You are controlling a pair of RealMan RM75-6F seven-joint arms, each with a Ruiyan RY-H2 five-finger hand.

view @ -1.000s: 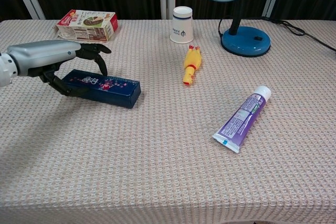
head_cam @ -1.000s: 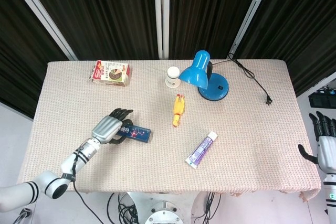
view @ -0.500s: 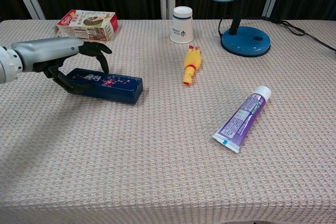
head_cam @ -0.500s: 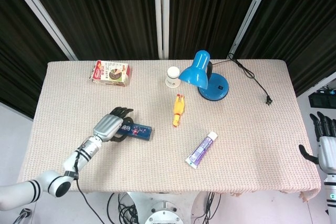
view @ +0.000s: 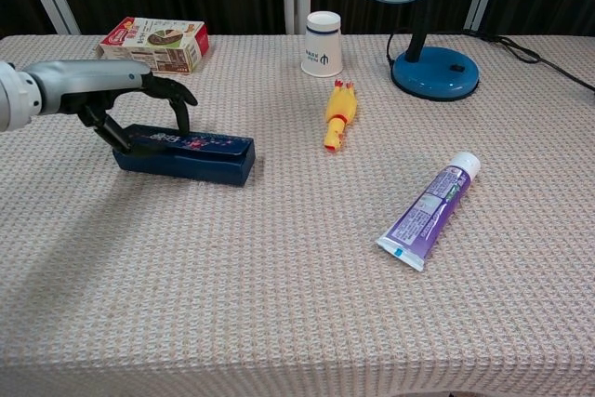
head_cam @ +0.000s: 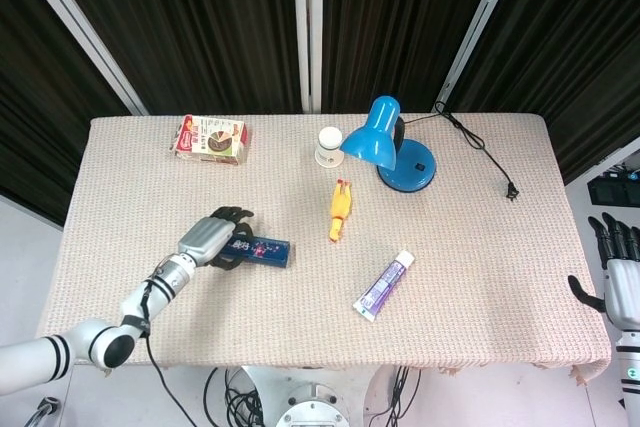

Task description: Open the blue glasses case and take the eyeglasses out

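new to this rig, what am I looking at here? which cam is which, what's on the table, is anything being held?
It is a two-armed robot with five-finger hands, at a table covered with a beige woven cloth. The head view looks down from above; the chest view looks across the table from low in front.

The silver left hand has its dark fingers around one end of the barely open dark blue glasses case, which lies flat. The right hand hangs off the table's edge, fingers apart, holding nothing.

Also on the cloth: a blue desk lamp with its black cord, a white paper cup, a yellow rubber chicken toy, a purple toothpaste tube and a red and green printed box.
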